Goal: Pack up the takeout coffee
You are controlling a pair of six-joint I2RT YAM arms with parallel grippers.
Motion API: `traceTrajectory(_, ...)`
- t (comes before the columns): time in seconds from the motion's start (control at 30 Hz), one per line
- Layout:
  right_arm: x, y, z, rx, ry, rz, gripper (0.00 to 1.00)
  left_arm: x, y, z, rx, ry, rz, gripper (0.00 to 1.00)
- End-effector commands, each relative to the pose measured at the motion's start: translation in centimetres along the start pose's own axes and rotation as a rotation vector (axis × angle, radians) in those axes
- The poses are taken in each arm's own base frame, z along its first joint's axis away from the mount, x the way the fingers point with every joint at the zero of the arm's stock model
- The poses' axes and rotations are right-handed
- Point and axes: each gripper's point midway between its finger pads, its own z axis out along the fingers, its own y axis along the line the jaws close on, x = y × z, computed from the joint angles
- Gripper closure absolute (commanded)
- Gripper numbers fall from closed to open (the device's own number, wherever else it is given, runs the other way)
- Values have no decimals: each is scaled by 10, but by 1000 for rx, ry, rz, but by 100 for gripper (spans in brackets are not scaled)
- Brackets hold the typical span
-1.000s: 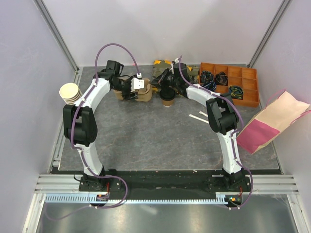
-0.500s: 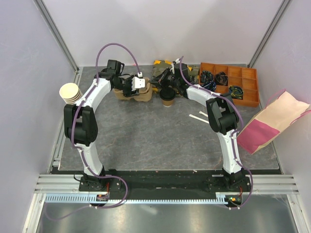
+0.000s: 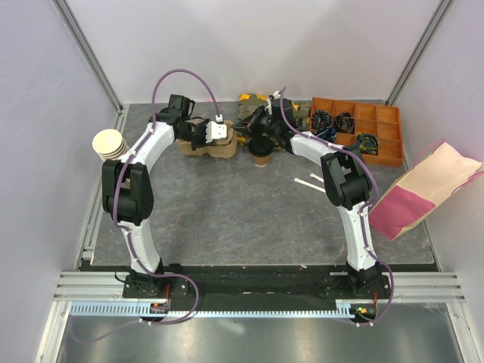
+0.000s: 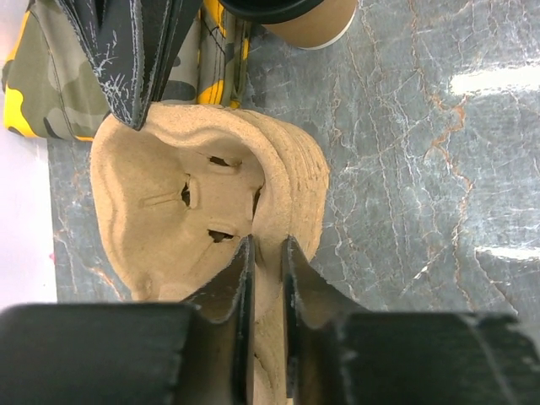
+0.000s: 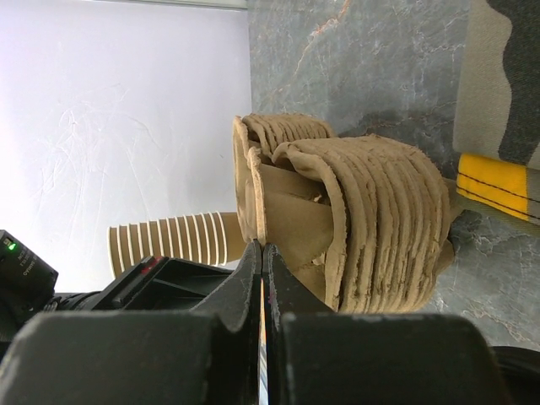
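Top view: takeout coffee (image 3: 260, 153) stands lidded and upright on the counter (image 3: 227, 212), just right of the nested stack of pulp cup carriers (image 3: 224, 150). Both arms meet over that stack, left gripper (image 3: 206, 138) and right gripper (image 3: 242, 130). Left wrist: jaws pinched narrow on the outer rim of the top carrier, the coffee's base beyond it. Right wrist: jaws clenched tight, tips against a carrier's rim; cannot tell whether any rim is caught between them. Likely step: freeing one carrier from the stack. To do it well, lift the pinched rim slowly while the right tips pin the lower carriers. Watch for soft pulp tearing, and keep clear of the coffee.
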Motion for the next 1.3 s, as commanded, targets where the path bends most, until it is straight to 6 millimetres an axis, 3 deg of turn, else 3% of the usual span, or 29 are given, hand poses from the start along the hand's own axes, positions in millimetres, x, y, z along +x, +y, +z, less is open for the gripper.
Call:
traceTrajectory(0.0, -5, 46, -14, -114, -8, -45, 100, -11, 13, -5, -34, -17, 72, 94)
traceTrajectory(0.07, -4, 47, -13, -118, -5, -46, 100, -11, 12, -8, -37, -8, 82, 98)
traceTrajectory(0.17, -3, 47, -13, -120, 0, -50, 86, -12, 11, -11, -41, 4, 109, 98)
traceTrajectory(0.27, -4, 47, -13, -122, -3, -53, 63, -13, 12, -15, -52, 24, 135, 98)
traceTrajectory(0.5, -5, 51, -14, -133, -4, -68, 36, -17, 28, -27, -135, 56, 198, 98)
traceTrajectory(0.8, -4, 53, -14, -137, -4, -83, 27, -26, 40, -37, -213, 56, 251, 98)
traceTrajectory(1.27, -5, 54, -14, -144, -5, -94, 25, -38, 45, -49, -288, 42, 332, 98)
